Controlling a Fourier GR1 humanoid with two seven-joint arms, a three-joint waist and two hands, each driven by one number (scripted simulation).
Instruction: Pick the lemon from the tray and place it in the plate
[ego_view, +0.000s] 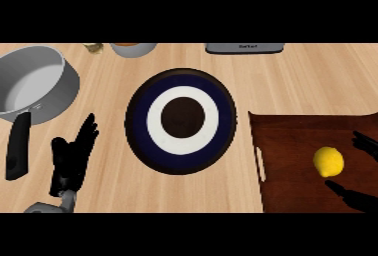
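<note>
A yellow lemon (328, 162) lies on the dark brown tray (291, 150) at the right of the head view. My right hand (357, 198) comes in at the right edge, with fingers (365, 141) above the lemon and the thumb below it, spread apart and not touching it. The round plate (181, 120), dark blue with a white ring and a dark centre, lies on the counter left of the tray. My left hand (74, 157) rests open at the lower left, fingers pointing up, left of the plate.
A grey pot (33, 82) with a black handle (18, 145) stands at the far left. A bowl (133, 48) and a grey appliance (245, 48) sit along the far edge. Bare wooden counter lies between plate and tray.
</note>
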